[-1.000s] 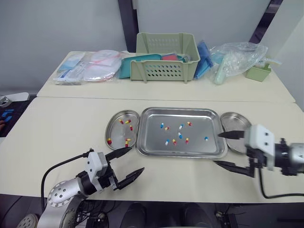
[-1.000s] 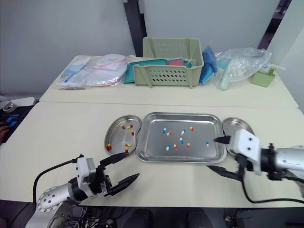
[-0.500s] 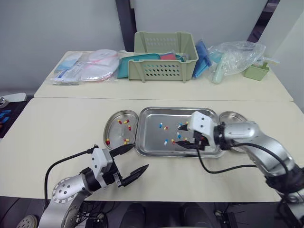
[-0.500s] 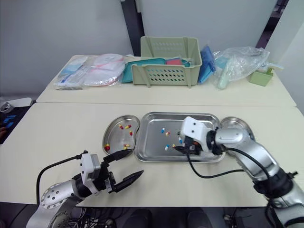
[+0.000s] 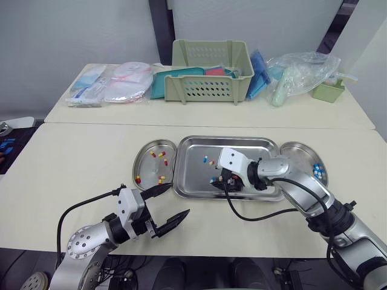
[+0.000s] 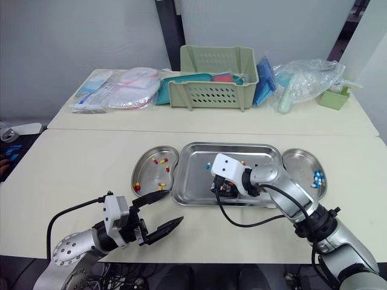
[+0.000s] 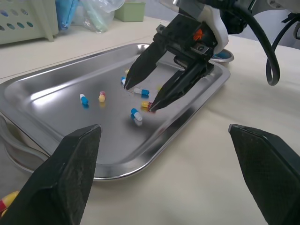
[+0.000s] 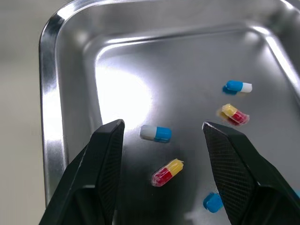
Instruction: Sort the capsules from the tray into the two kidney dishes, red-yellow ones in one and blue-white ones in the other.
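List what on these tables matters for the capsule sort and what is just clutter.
Job:
- tray with loose capsules
- left kidney dish, holding red-yellow capsules
- right kidney dish, holding blue-white capsules
- right gripper, open over the tray
- left gripper, open

Clutter, on the far table:
- green basket
- plastic bag
- packets
- small green box

Clinic-like lab, steel kidney dishes, packaged supplies
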Motion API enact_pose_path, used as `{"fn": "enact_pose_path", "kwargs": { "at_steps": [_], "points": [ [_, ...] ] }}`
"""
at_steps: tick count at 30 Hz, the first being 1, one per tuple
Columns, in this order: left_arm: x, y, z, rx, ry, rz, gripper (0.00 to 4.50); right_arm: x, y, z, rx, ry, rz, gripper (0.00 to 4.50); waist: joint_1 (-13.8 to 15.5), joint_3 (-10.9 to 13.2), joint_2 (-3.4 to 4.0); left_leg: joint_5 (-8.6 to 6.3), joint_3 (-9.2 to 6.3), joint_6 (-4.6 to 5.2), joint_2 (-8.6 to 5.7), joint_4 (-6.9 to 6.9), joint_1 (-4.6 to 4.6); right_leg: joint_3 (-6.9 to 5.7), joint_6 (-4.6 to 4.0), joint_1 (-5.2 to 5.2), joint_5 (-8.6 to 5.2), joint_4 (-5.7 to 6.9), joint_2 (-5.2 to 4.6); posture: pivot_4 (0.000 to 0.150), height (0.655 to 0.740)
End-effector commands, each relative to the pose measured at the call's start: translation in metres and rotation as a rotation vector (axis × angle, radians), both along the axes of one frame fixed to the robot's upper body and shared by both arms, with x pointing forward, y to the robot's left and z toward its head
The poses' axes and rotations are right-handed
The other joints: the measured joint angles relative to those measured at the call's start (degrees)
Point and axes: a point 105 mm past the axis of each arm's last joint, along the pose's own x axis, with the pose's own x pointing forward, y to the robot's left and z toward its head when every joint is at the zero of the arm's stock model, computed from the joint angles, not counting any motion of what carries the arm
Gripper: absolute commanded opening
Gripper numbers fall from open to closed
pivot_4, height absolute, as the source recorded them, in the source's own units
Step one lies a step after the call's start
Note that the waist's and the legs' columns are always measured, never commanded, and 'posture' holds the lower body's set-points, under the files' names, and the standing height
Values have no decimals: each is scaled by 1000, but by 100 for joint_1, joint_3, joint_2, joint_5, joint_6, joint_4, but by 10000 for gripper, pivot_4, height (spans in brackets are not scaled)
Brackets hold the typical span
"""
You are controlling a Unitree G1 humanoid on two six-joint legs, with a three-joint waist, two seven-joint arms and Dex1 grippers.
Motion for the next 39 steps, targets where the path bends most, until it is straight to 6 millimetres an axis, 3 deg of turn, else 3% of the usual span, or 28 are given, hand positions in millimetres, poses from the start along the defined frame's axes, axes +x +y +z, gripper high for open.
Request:
{"fn": "enact_pose_path", "kwargs": {
  "at_steps": [1, 24, 39],
  "points": [
    [-3, -1, 5, 7, -32, -16, 45000, 3, 3, 17, -1, -60, 67, 28907, 0, 0, 0, 0, 0, 0, 0, 0, 0, 0, 0, 0, 0, 0, 0, 1500, 7400],
    [-2, -8, 4, 17, -32, -33, 45000, 29, 16, 8, -281, -27, 534, 28907, -92, 6, 7, 0, -1, 0, 1, -1, 1, -1, -1, -4, 0, 1, 0, 1500, 7400],
    [-5, -11, 4, 19, -30, -26, 45000, 39, 20, -3, -403, 3, 643, 28907, -114, 9, 11, 0, -2, 0, 1, -2, 5, 0, -1, -4, 1, 3, 0, 1500, 7400]
  ]
}}
